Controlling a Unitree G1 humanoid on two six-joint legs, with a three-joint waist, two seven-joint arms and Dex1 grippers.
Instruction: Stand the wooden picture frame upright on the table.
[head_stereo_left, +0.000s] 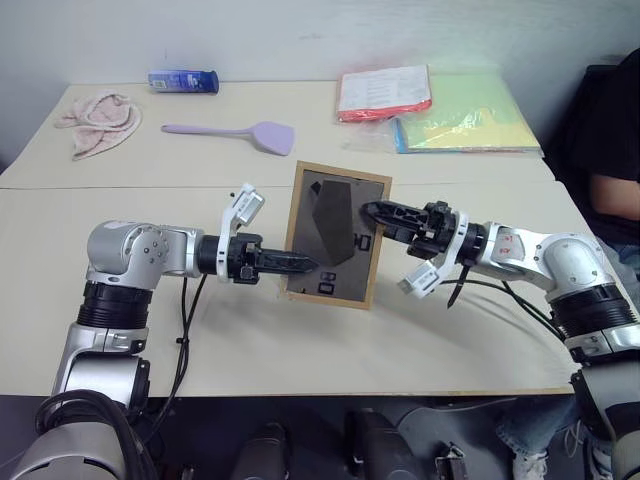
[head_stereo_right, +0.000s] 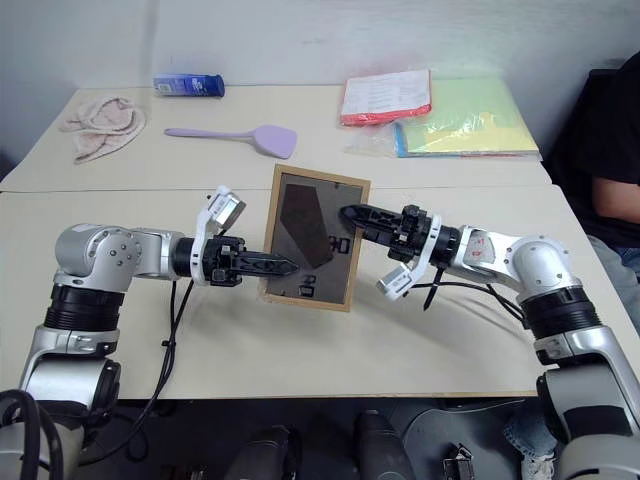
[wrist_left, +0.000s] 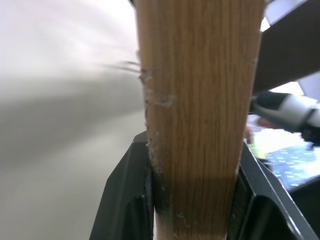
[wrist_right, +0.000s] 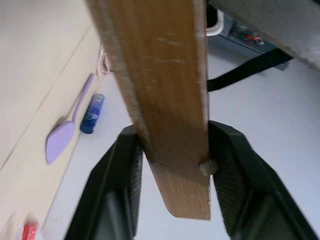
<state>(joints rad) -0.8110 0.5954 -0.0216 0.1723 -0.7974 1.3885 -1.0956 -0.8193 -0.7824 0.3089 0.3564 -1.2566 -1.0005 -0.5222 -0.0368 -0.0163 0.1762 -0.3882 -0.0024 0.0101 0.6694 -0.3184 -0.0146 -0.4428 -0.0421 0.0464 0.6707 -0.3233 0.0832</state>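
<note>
With my left gripper (head_stereo_left: 300, 265) and right gripper (head_stereo_left: 372, 212) clamped on opposite edges, the small light-wood picture frame (head_stereo_left: 338, 235) tilts above the cream table (head_stereo_left: 300, 340); stiff, light, best held edgewise.

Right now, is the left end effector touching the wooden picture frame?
Touching: left wrist view shows the left end effector with both fingers pressed against the wooden picture frame.

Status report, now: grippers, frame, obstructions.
Left gripper and right gripper both clamped on wooden picture frame, opposite edges. Frame held tilted, dark back toward robot, over table. Nothing close by.
</note>
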